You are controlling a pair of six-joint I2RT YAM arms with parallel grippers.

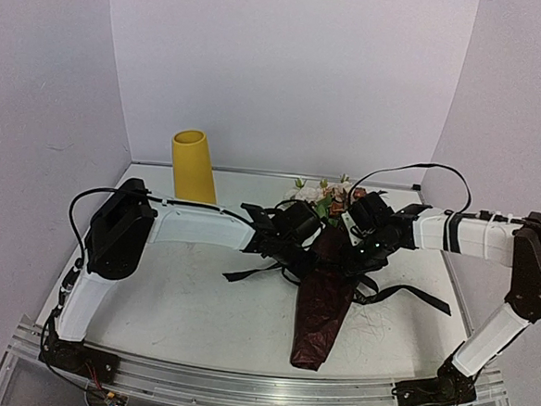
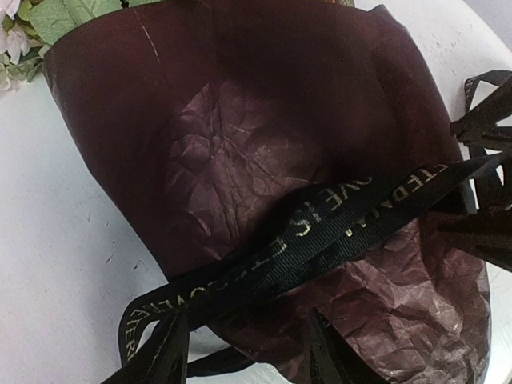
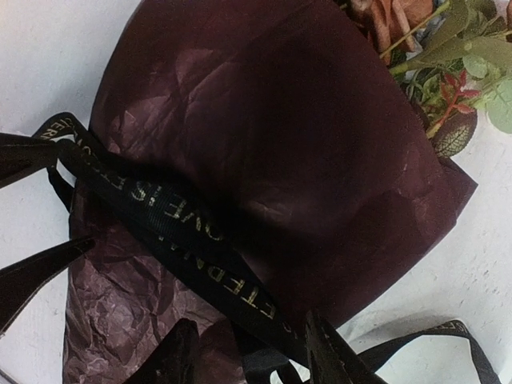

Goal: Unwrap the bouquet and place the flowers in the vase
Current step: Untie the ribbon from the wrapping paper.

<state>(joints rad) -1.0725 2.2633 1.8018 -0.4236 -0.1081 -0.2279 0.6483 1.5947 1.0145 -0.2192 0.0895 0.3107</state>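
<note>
Both arms are extended inward, left gripper (image 2: 244,360) and right gripper (image 3: 250,358) set at the bouquet (image 1: 324,300), laid flat on the table (image 1: 189,300) right of the vase (image 1: 192,165). Fingers (image 2: 160,364) are held parted astride its black ribbon (image 2: 320,232).

A white table (image 1: 197,319) carries fine grey scuffs and scratches across its top, plainest in the wrist views. Plain lavender walls close it in: a back wall (image 1: 289,74), a left wall (image 1: 33,149) and a right wall (image 1: 528,109). A ribbed aluminium rail (image 1: 239,387) runs along the near edge.
</note>
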